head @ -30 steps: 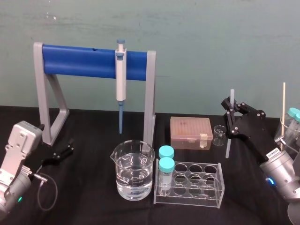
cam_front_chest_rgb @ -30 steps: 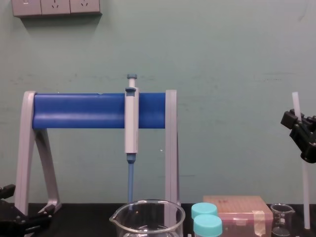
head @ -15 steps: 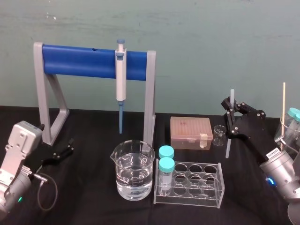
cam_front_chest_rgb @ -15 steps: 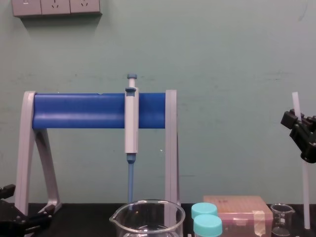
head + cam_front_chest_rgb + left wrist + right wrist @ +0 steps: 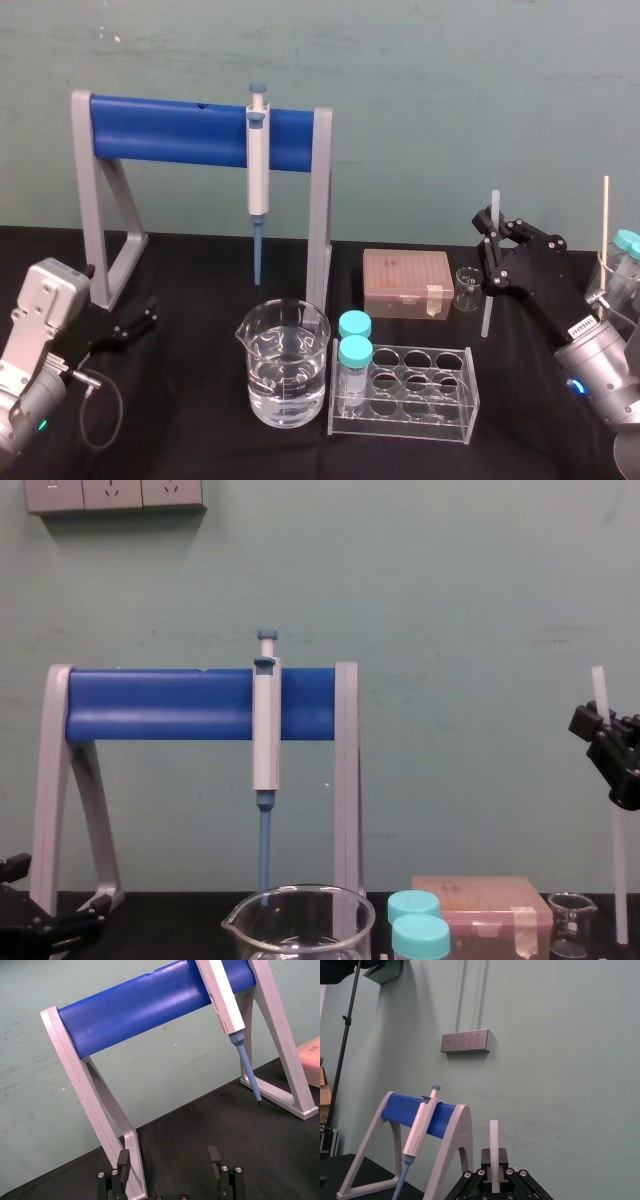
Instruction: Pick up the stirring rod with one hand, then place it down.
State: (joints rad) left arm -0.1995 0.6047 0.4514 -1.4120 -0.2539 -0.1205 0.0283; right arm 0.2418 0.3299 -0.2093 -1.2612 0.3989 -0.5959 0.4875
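**Stirring rod [image 5: 486, 312] upright in the grip of the right gripper [image 5: 490, 238]**

The stirring rod stands close to vertical at the right of the counter [image 5: 200, 420]. Its long axis runs up and down, and the top leans a touch to the right as the head view has it. The right gripper's jaws are pinched on it well above its middle. A short stub pokes out above them, and the longer part hangs below. The right wrist view shows the rod's upper stub side-on, rising from between the closed jaws. From the chest view the rod [image 5: 620, 880] drops down past the gripper [image 5: 598, 723] toward the black surface. I cannot tell whether the lower tip touches the counter or hangs just clear of it.

The tip sits just beside the small beaker [image 5: 466, 288], on its right, with the pink box [image 5: 407, 283] farther left.

Setting it down looks like the step in hand, and that falls to the right arm alone. The rod must either tip over to lie flat or go straight down. The beaker close by leaves little room on that side.

The left gripper [image 5: 140, 322] lies low at the far left by the foot of the pipette stand [image 5: 200, 130], well apart from the rod, its jaws spread and empty.
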